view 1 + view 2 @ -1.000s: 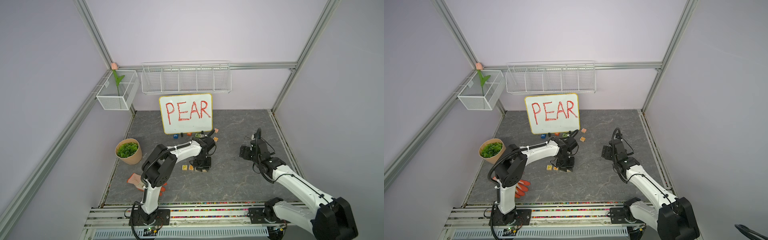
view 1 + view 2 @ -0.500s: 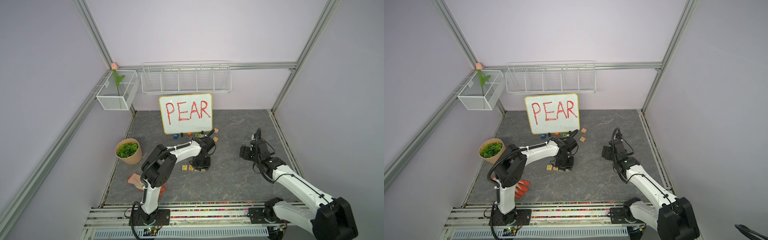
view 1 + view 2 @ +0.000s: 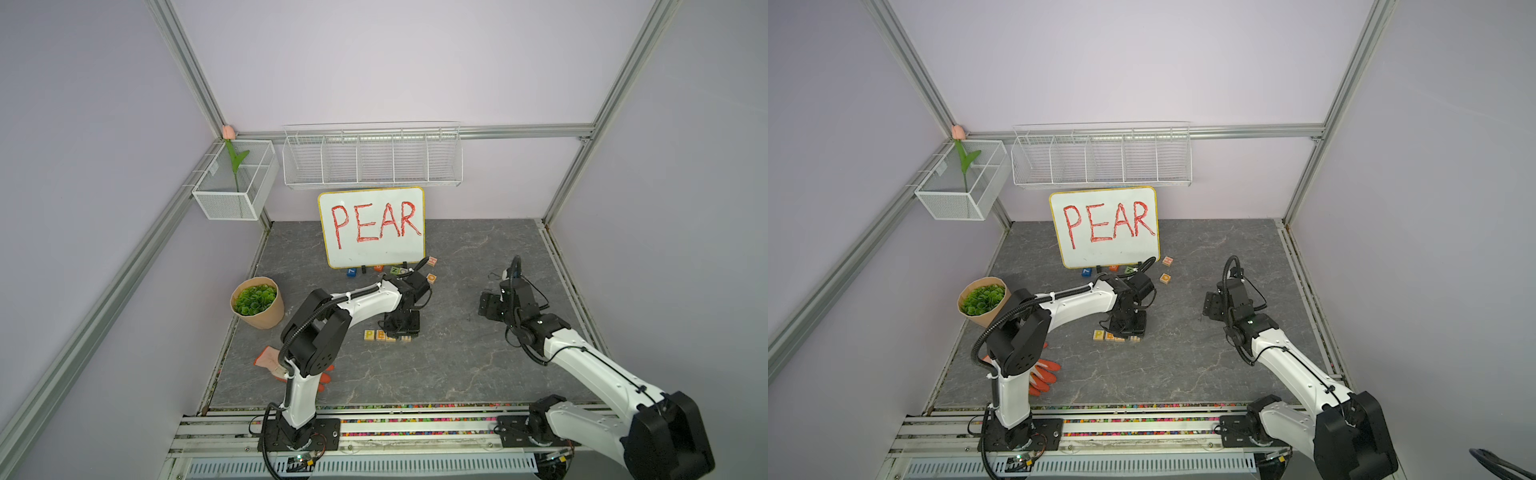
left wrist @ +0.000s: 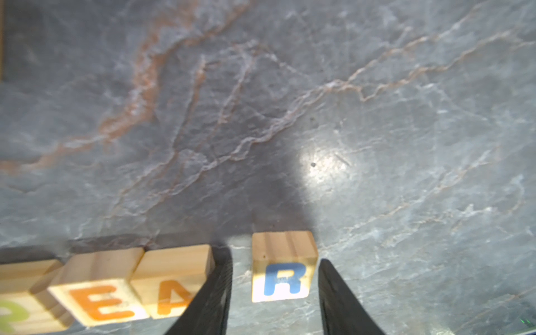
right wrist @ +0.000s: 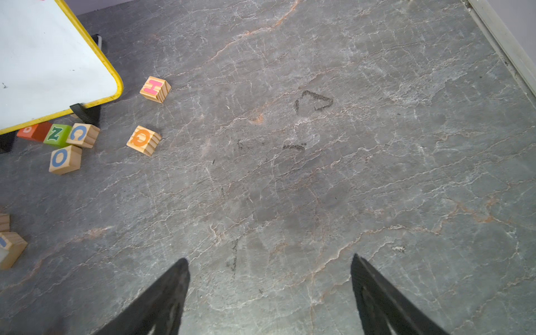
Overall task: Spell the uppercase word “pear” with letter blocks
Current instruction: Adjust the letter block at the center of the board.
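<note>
In the left wrist view the letter blocks stand in a row on the grey floor: the green P (image 4: 17,304), orange E (image 4: 98,293) and orange A (image 4: 171,278) are close together. The blue R (image 4: 282,269) is a small gap past the A. My left gripper (image 4: 275,259) is open and straddles the R, with floor showing between the block and each finger. In both top views it hangs low over the right end of the row (image 3: 386,335). My right gripper (image 5: 269,261) is open over bare floor, off to the right (image 3: 488,305).
The whiteboard (image 3: 371,226) with PEAR written on it stands at the back. Spare blocks lie by its foot: H (image 5: 155,89), Q (image 5: 143,140), N (image 5: 56,135), C (image 5: 82,135), O (image 5: 64,159). A potted plant (image 3: 257,301) and an orange glove (image 3: 270,361) lie at the left.
The left jaws have spread apart off the R block, which now stands free on the floor. Neither arm has shifted noticeably.
</note>
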You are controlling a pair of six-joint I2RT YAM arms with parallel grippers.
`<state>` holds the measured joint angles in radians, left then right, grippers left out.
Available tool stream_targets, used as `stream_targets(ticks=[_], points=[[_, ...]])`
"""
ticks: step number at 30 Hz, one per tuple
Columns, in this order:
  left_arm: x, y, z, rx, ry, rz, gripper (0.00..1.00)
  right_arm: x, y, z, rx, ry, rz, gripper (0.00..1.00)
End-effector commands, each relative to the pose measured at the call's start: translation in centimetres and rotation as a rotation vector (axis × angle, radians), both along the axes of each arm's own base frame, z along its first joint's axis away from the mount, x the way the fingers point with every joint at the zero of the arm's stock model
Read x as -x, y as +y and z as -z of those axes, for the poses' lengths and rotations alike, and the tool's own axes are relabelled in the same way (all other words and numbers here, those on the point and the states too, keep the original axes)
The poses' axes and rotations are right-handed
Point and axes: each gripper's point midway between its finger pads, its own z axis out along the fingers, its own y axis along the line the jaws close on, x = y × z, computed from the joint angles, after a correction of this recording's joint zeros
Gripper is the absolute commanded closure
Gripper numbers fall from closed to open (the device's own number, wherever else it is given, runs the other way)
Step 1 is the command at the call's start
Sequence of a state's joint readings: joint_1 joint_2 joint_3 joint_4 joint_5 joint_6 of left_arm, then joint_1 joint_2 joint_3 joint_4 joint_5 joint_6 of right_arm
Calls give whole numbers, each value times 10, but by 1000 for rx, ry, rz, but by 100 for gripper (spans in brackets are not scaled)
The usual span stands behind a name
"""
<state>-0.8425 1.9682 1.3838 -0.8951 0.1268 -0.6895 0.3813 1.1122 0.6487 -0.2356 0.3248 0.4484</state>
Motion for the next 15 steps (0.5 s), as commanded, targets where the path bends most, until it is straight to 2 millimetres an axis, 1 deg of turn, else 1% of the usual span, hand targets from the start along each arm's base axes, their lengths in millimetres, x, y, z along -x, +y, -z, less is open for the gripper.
stream_targets(ticks=[1, 7, 10, 12, 14, 15], points=[[-5, -1, -22, 20, -46, -15, 49, -3, -3, -5, 3, -9, 18, 11], [-10, -10, -46, 51, -143, 18, 46, -4, -3, -6, 12, -7, 18, 11], [-10, -14, -54, 55, -206, 61, 45, -5, -4, -7, 20, -4, 21, 11], [-6, -23, -55, 93, -216, 83, 42, -5, -7, -9, 36, -4, 29, 11], [0, -35, -51, 140, -194, 102, 41, -5, -10, -13, 55, -9, 36, 11], [1, -37, -47, 148, -186, 105, 41, -5, -12, -15, 62, -13, 42, 11]])
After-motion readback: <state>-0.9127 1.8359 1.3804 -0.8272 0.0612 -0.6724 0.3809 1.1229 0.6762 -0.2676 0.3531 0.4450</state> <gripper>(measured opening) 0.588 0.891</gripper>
